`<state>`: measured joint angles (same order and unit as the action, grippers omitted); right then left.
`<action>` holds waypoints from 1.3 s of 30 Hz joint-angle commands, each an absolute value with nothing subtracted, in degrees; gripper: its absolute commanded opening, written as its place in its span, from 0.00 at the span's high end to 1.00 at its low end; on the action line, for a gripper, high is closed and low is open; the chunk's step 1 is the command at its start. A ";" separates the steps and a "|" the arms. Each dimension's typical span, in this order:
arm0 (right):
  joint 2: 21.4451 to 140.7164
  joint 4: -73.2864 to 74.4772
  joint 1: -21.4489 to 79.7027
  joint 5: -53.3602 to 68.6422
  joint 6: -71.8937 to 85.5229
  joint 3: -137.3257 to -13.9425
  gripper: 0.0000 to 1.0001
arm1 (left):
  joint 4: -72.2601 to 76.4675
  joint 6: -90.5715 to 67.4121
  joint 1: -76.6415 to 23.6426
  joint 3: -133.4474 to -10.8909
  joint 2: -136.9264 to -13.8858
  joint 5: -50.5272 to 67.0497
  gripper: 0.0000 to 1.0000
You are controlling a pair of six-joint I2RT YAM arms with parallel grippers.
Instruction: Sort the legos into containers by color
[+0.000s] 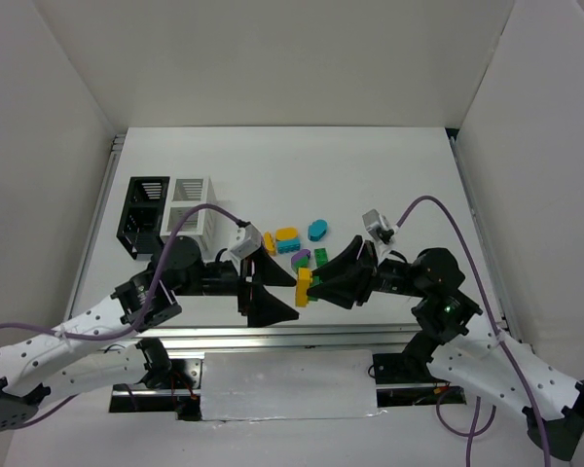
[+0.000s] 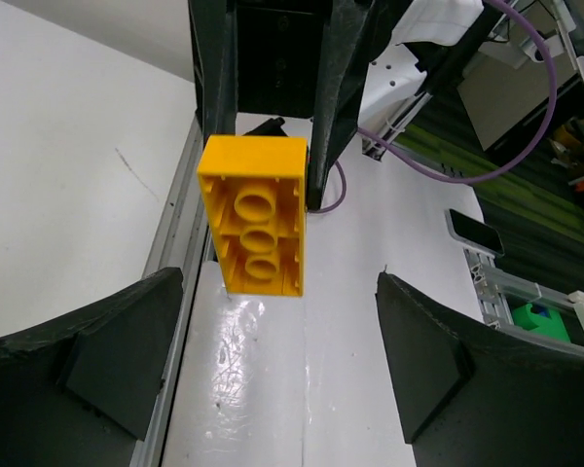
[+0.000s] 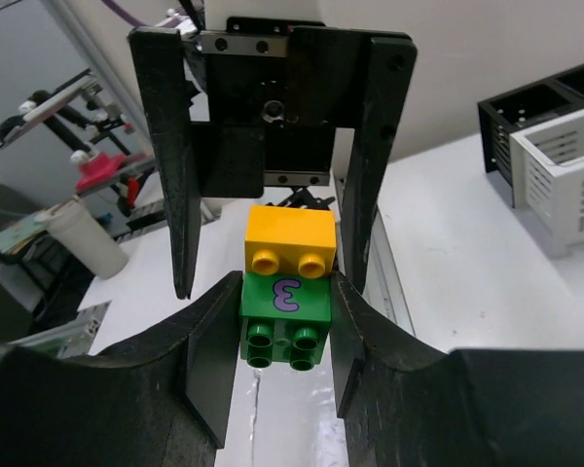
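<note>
Right end effector [image 3: 285, 292] clamps green brick [image 3: 285, 316]; its attached yellow brick [image 2: 255, 214] sits between the left end effector's [image 2: 277, 326] parted fingers [image 2: 107, 360], long sides facing them.

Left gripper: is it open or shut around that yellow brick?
Open. In its own wrist view the left gripper has its fingers wide apart, with the yellow brick between them unclamped.

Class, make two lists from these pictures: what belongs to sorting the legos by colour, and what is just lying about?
Belongs to the job:
- loose legos
- yellow brick joined to the green brick
- right gripper, gripping the green brick
- left gripper, open
- black container
- white container

Lying about:
- phone
- white cylinder
- purple cable
</note>
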<state>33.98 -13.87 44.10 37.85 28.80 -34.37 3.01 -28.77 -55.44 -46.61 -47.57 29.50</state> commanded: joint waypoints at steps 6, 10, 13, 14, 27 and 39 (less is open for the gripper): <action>36.82 -27.33 43.94 45.44 33.13 -34.01 1.00 | 9.40 -30.06 -55.72 -48.34 -49.39 31.20 0.15; 37.79 -29.44 43.95 46.05 34.19 -33.75 1.00 | 11.25 -30.67 -55.72 -47.99 -49.66 31.55 0.26; 38.50 -29.88 43.95 46.05 34.28 -33.75 1.00 | 11.95 -30.76 -55.72 -48.16 -50.10 31.12 0.38; 38.76 -29.88 43.95 46.05 34.28 -33.84 1.00 | 11.87 -30.76 -55.72 -48.25 -50.10 30.68 0.42; 39.73 -26.63 44.21 43.86 33.14 -33.93 0.64 | 11.95 -30.76 -55.72 -49.31 -51.68 28.92 1.00; 34.54 -20.74 44.21 39.99 30.06 -31.55 0.71 | 11.69 -30.41 -55.72 -48.87 -50.62 29.18 1.00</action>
<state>35.29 -20.38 43.90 40.51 31.46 -31.75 8.23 -30.09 -55.70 -47.05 -50.92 28.42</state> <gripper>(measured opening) 0.438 0.480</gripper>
